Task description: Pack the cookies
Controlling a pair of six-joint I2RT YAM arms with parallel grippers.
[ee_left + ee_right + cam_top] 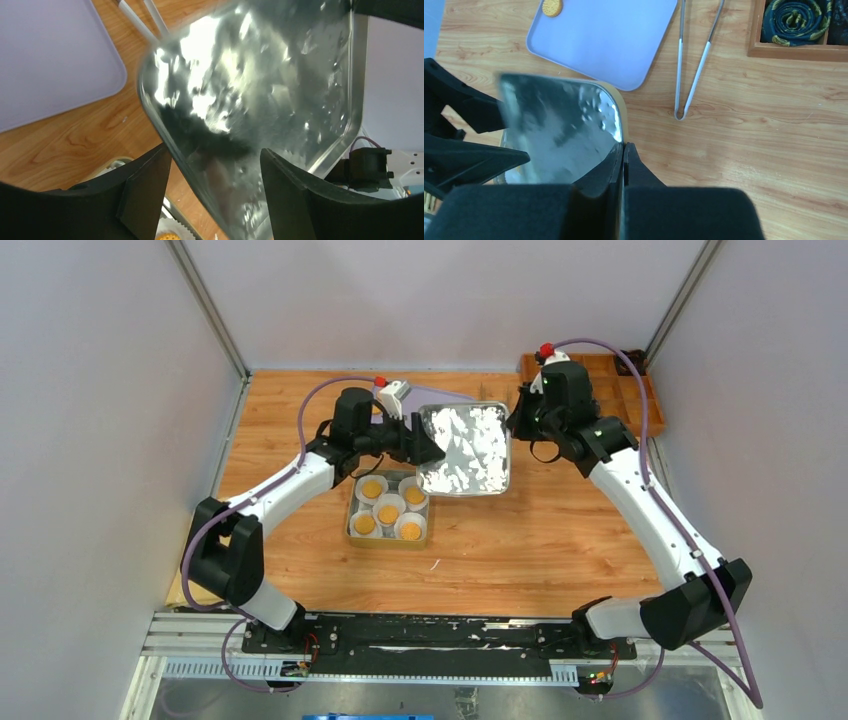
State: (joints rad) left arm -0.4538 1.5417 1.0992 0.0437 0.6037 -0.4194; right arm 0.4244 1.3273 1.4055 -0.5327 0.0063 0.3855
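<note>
1. Okay, top view: five cookies [388,512] are sitting in a tin [352,537], just below and left of the foil lid [465,450] hanging between the two arms. The left gripper [428,448] is meeting the lid's left edge, right above the tin. The right gripper [517,423] is working the lid's far-right side, well apart from the cookies.
2. Left wrist: fingers are standing spread with the lid's corner between them; can't tell if they are actually clamping it. One cookie [167,236] is peeking out below the fingers at the bottom edge.
3. Right wrist: jaws are pinching tight on the lid's rim. A lone cookie [552,7] is lying on a lilac tray [624,45], far ahead of the fingers.
4. Handling guess: cookies are looking light, dry and brittle, likely crumbling under a hard squeeze. Gripping gently across the rim seems best.
</note>
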